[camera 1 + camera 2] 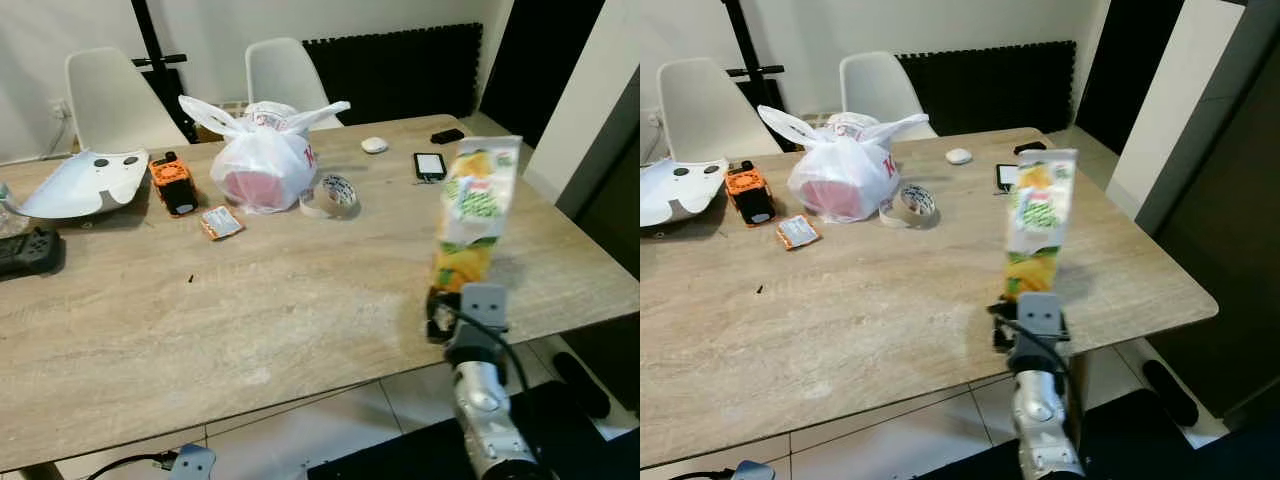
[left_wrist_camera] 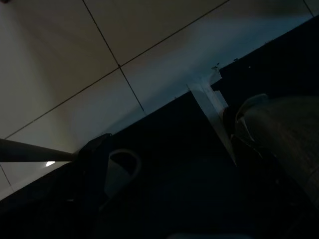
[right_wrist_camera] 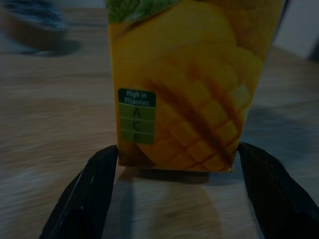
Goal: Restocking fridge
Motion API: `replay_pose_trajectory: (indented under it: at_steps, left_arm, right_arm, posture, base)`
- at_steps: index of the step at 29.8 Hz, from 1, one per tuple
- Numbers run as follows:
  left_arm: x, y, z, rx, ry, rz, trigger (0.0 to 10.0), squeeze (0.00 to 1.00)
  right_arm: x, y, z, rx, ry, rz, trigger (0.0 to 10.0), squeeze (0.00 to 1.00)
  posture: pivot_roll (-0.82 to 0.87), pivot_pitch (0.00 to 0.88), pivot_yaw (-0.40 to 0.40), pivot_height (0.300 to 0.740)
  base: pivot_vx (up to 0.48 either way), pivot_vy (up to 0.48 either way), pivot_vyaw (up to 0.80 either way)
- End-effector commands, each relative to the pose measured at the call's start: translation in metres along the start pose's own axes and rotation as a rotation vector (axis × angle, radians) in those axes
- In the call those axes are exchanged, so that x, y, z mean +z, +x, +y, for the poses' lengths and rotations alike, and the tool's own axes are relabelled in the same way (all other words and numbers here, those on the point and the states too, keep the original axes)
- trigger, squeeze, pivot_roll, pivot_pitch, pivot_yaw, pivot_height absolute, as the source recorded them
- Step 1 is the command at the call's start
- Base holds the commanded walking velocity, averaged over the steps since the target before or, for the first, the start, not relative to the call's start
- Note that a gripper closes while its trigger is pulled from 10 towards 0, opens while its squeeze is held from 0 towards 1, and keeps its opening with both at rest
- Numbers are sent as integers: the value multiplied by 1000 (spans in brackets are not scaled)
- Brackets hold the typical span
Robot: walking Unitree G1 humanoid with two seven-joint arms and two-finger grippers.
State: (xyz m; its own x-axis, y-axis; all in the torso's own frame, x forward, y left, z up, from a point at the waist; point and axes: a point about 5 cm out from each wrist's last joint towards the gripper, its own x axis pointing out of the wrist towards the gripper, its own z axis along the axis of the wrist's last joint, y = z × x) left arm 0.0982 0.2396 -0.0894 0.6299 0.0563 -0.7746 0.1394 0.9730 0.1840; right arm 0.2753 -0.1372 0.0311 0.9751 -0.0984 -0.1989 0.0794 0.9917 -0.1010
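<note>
- Near the table's right front edge is our juice carton [image 1: 474, 215], upright in our right gripper.
- Our right gripper [image 3: 174, 172] sits at the carton's base, fingers [image 3: 87, 196] spread wide, one on each side; they press on the carton, so we judge it is held.
- Left gripper hangs idle below the table, over the floor tiles [image 2: 75, 55]; we cannot tell its opening.
- Farther back on the table [image 1: 250, 320]: tape roll [image 1: 332, 194], white bag [image 1: 262, 155], phone [image 1: 429, 165].
- Progress: early. Carton already grasped and lifted; no fridge in sight, so carrying and stocking are all left.
</note>
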Motion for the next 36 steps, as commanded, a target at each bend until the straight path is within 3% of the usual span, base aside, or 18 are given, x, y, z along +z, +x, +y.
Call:
replay_pose_trajectory:
  at_steps: [1,8,16,20,23,24,27,29,31,32,33,34,36]
  left_arm:
    - [-4,-2,2,-1,11,20,10000,0]
    - [-5,-2,3,1,13,21,10000,0]
    - [-4,-2,4,1,18,20,10000,0]
    - [-4,-2,6,0,26,23,10000,0]
    - [-3,-2,6,-1,29,24,10000,0]
    - [-3,-1,7,-1,30,24,10000,0]
    - [-3,-1,7,0,31,23,10000,0]
    - [-3,-1,7,0,33,22,10000,0]
    - [-2,-1,8,1,34,22,10000,0]
    - [-2,-1,8,1,34,22,10000,0]
    - [-2,-1,8,2,34,22,10000,0]
    - [-3,-2,9,2,34,22,10000,0]
    - [-3,-2,9,2,34,23,10000,0]
  right_arm:
    - [-10,-4,0,-7,61,73,10000,0]
    - [-20,-4,-11,-73,178,178,10000,0]
    - [-21,6,-16,-22,232,286,10000,0]
    - [-9,20,-27,-40,461,341,10000,0]
    - [-1,25,-31,-41,509,318,10000,0]
    - [5,28,-30,-16,590,316,10000,0]
    - [7,28,-25,33,660,340,10000,0]
    - [7,27,-21,73,636,353,10000,0]
    - [4,23,-15,158,486,366,10000,0]
    - [4,23,-15,158,486,366,10000,0]
    - [3,21,-14,194,363,357,10000,0]
    - [-2,17,-15,278,13,324,10000,0]
    - [-7,14,-18,320,-178,312,10000,0]
  posture:
    - [70,0,-3,740]
    - [70,0,3,740]
    - [69,0,7,740]
    - [65,0,10,740]
    - [66,0,15,740]
    - [66,0,15,740]
    - [66,0,19,740]
    - [66,0,19,740]
    - [67,0,19,740]
    - [67,0,19,740]
    - [67,0,19,740]
    - [67,0,18,740]
    - [67,0,18,740]
  base:
    - [0,0,0]
    - [0,0,0]
    - [0,0,0]
    - [0,0,0]
    - [0,0,0]
    - [0,0,0]
    - [0,0,0]
    - [0,0,0]
    - [0,0,0]
    - [0,0,0]
    - [0,0,0]
    - [0,0,0]
    - [0,0,0]
